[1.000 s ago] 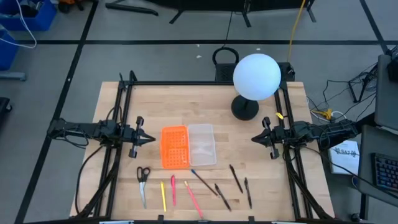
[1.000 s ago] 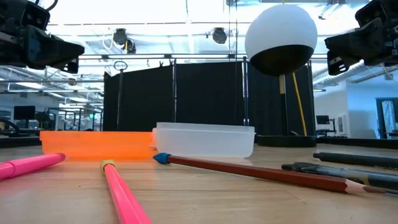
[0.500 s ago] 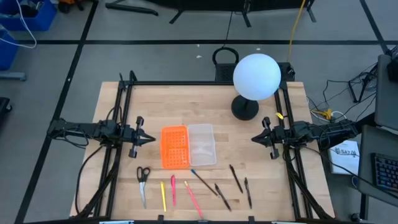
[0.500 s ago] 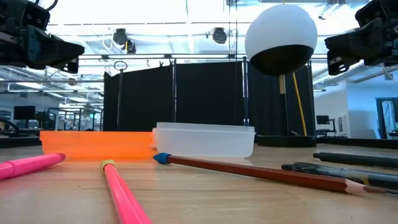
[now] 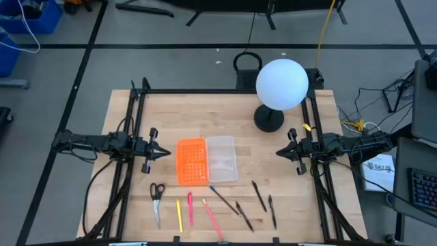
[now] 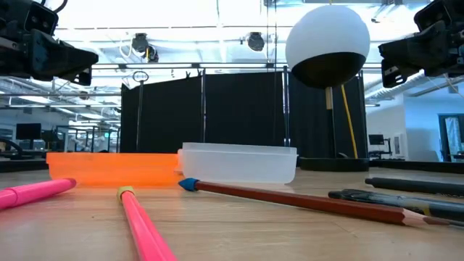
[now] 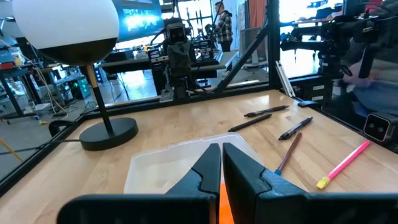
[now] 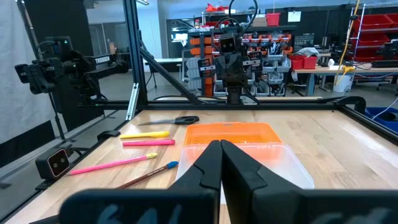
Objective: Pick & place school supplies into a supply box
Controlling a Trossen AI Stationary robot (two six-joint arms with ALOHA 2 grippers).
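Observation:
The clear supply box (image 5: 221,158) sits mid-table, flat on its base, with an orange perforated panel (image 5: 192,161) touching its left side. Nearer the front edge lie black-handled scissors (image 5: 157,198), a yellow pen (image 5: 179,214), two pink pens (image 5: 190,209) (image 5: 212,219), a red-brown pencil (image 5: 224,200) and three dark pens (image 5: 259,195). My left gripper (image 5: 164,152) hovers shut to the left of the panel. My right gripper (image 5: 280,152) hovers shut to the right of the box. The wrist views show each pair of fingers closed, left gripper (image 7: 221,148) and right gripper (image 8: 220,144).
A lamp with a white globe (image 5: 281,83) stands on its black base (image 5: 268,119) at the far right of the table. Black frame rails (image 5: 134,123) run along both sides. Bare wood shows between the box and the right gripper.

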